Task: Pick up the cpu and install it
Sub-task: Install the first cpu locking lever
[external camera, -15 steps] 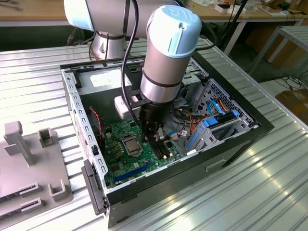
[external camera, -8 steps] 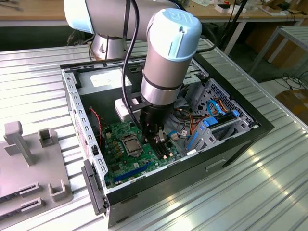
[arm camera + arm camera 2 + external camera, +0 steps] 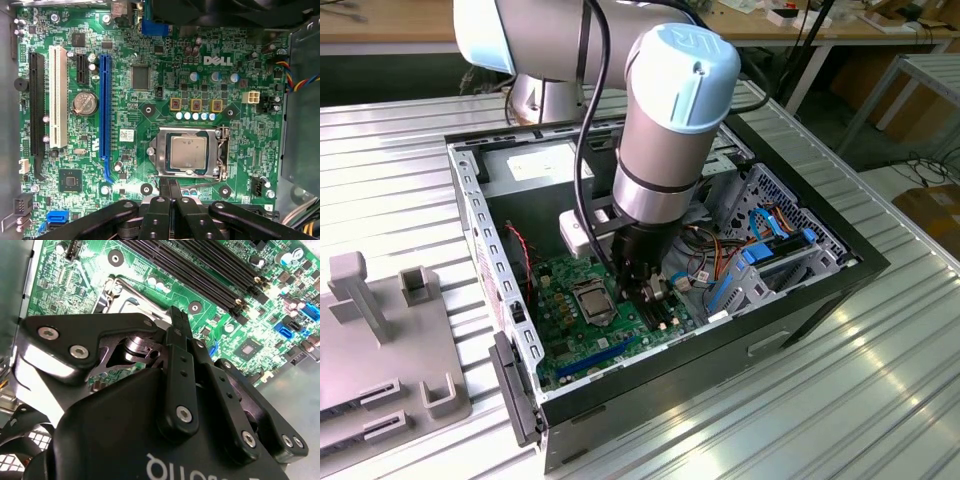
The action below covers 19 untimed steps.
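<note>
While hand [image 3: 169, 192] hovers shut, cpu [image 3: 188, 153] sits within socket frame [image 3: 220, 152] edges.

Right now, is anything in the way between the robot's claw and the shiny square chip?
Nothing visible is. In the first wrist view the cpu lies bare in the socket frame on the green board. The gripper sits just beside the frame, with only open board between them.

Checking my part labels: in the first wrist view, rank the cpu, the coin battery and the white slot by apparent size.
1. White slot, longest by far.
2. Cpu.
3. Coin battery, smallest.
</note>
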Tool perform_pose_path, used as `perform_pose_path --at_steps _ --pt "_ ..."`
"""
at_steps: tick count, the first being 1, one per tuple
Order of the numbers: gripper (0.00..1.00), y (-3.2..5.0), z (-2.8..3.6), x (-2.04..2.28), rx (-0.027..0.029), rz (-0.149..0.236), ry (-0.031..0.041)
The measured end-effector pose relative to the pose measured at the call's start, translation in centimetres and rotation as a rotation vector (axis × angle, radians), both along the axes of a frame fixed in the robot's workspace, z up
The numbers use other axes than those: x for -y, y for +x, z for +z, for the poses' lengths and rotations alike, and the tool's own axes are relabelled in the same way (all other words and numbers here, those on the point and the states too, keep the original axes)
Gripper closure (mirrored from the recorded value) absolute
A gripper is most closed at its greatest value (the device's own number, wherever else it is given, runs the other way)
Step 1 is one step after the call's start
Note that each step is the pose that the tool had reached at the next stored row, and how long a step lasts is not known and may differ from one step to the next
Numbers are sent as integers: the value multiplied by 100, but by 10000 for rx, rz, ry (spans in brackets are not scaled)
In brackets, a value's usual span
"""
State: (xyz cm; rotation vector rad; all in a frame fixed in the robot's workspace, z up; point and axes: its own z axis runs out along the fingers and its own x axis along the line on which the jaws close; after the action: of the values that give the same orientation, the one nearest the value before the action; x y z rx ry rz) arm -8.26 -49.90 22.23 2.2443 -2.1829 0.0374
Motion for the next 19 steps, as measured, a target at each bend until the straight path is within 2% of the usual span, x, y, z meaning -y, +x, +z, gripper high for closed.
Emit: perform_pose_path --at_steps 19 --pt "89 -7 -109 -1 49 247 1"
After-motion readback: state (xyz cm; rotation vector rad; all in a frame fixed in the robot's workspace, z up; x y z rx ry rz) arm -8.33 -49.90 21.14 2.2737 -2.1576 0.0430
